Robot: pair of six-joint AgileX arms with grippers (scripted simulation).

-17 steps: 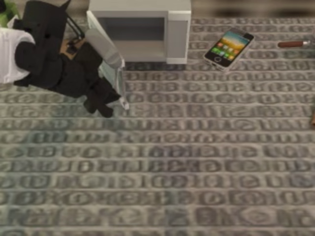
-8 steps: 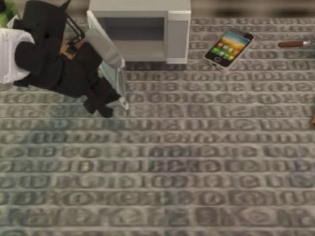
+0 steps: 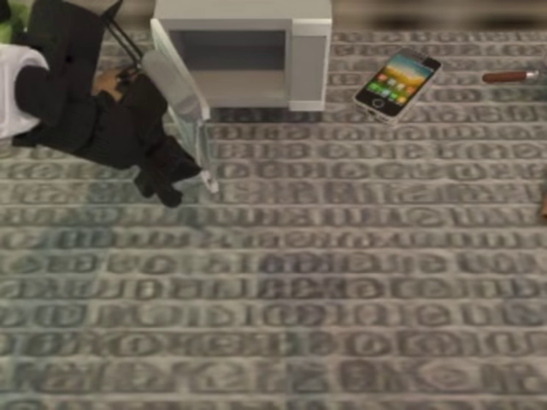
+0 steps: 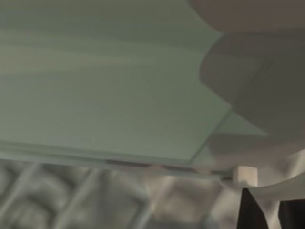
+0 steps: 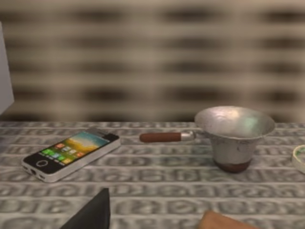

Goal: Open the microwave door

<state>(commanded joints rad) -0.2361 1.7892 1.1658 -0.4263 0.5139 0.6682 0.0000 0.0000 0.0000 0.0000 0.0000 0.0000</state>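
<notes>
The microwave (image 3: 248, 51) sits at the desk's far edge, its door (image 3: 181, 102) swung well out toward the front. The left gripper (image 3: 175, 175) is at the door's free edge; whether its fingers are clamped I cannot tell. If contact slips, the door could stall half open. The desk (image 3: 342, 299) wears a grey embossed pattern; a phone (image 3: 397, 81) lies nearby.
</notes>
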